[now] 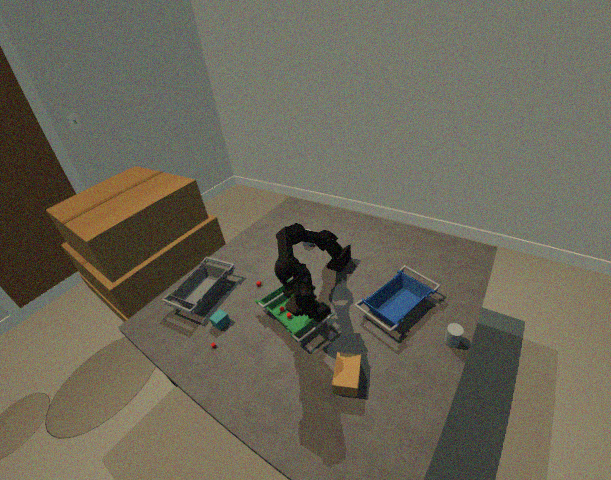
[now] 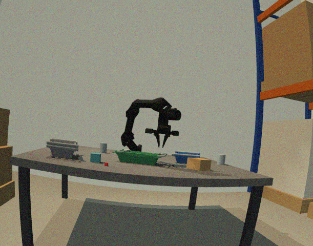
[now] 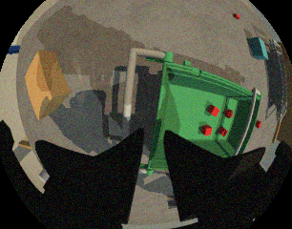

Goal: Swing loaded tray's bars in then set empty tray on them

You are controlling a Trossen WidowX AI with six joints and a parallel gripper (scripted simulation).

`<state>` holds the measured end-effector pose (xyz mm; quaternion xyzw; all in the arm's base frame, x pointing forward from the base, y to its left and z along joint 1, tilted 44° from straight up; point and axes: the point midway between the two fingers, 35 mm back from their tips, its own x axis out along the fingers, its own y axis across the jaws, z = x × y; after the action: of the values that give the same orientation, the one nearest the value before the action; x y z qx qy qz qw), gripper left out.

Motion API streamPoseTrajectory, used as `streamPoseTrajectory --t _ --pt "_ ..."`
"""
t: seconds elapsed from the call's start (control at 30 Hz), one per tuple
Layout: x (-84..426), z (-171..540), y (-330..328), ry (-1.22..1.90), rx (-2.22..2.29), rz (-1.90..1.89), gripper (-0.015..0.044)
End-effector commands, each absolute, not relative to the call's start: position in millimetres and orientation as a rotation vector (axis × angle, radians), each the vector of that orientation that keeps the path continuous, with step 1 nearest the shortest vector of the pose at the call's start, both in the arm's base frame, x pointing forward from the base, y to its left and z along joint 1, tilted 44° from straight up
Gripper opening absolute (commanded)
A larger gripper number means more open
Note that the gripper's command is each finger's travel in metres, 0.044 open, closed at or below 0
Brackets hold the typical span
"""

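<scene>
The loaded green tray [image 1: 296, 323] [image 2: 137, 158] [image 3: 189, 97] stands on the table with several small red blocks [image 3: 213, 111] inside. In the wrist view its right bar [image 3: 254, 102] lies inward across the tray near that end. Its left bar [image 3: 131, 86] sticks out past the other end. An empty blue tray [image 1: 401, 299] [image 2: 183, 159] and an empty grey tray [image 1: 202, 290] [image 2: 62, 152] stand on either side. My gripper [image 2: 161, 146] [image 3: 154, 134] points down above the swung-out bar's end of the green tray, fingers slightly apart, nothing between them. The arm hides part of that tray in the top view.
An orange box [image 1: 346, 374] [image 2: 198, 163] [image 3: 46, 85] stands near the swung-out bar's end. A teal cube [image 1: 219, 319] [image 2: 95, 157] [image 3: 258, 48] is near the grey tray. Loose red blocks [image 1: 213, 345] [image 1: 258, 283] lie on the table. A pale cylinder [image 1: 454, 335] [image 2: 222, 160] stands beyond the blue tray.
</scene>
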<state>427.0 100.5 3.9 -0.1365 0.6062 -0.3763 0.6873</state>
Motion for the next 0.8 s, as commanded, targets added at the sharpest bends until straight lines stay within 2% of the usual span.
streamPoseTrajectory --t 0.0,0.77 --pt "429 -21 119 1.359 -0.289 -0.856 0.0089" --pt "429 -51 92 1.360 -0.292 -0.856 0.0089"
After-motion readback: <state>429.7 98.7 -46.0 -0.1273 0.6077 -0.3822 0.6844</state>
